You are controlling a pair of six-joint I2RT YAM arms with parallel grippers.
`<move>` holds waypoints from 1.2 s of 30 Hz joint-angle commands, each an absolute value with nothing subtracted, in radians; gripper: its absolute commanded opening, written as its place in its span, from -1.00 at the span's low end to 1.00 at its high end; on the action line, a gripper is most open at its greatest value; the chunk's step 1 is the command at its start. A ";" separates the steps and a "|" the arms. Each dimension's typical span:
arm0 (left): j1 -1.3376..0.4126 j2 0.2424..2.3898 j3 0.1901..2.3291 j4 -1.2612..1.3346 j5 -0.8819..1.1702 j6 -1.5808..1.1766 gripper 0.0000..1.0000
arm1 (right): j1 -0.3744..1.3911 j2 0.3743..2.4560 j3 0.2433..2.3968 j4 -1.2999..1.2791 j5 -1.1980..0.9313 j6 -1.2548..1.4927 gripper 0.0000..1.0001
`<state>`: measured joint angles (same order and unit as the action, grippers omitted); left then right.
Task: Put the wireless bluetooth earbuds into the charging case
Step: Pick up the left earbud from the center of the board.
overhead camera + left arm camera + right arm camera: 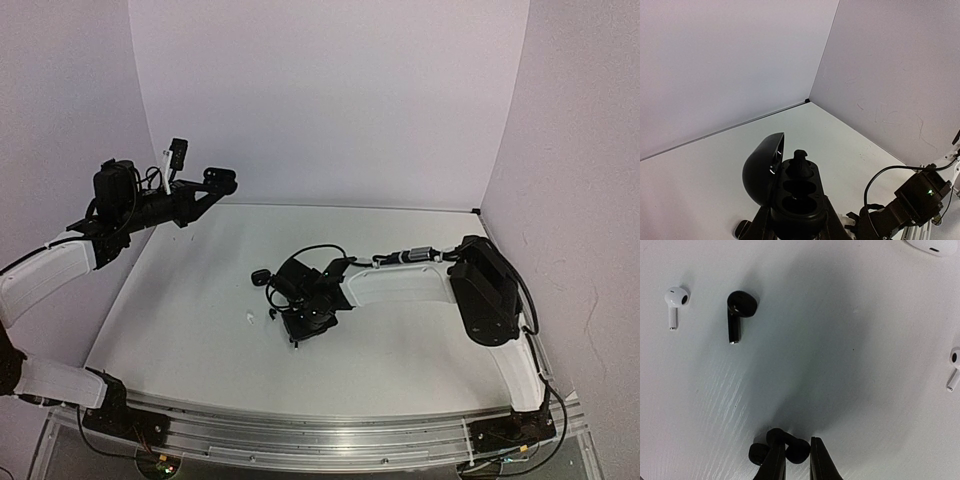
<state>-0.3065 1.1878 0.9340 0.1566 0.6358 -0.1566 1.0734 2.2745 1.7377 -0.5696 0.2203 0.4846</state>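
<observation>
My left gripper [797, 226] is raised at the far left [222, 181] and is shut on an open black charging case [797, 192]. Its lid [762, 167] stands open to the left. One black earbud [800, 161] sits in the far socket, and the two nearer hollows are empty. My right gripper [796, 462] is down on the table in the middle [296, 318], closing on a small black earbud [799, 451]. A black stemmed earbud [739, 310] and a white earbud [675, 301] lie beyond it. Another white earbud [954, 368] lies at the right edge.
A white case [934, 245] shows at the top right of the right wrist view. A small black object [262, 276] lies left of the right gripper, with a small white bud [248, 318] near it. White walls close in the table on three sides.
</observation>
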 commanded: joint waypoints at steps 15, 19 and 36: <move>-0.301 1.188 0.951 0.168 0.658 -0.137 -1.00 | 1.099 2.225 1.668 -0.560 0.220 0.503 -1.00; -0.301 1.181 0.936 0.174 0.665 -0.114 -1.00 | 1.097 2.173 1.658 -0.531 0.258 0.496 -1.00; -0.302 1.192 0.894 0.242 0.727 -0.100 -1.00 | 1.093 1.982 1.846 -0.484 0.493 0.313 -1.00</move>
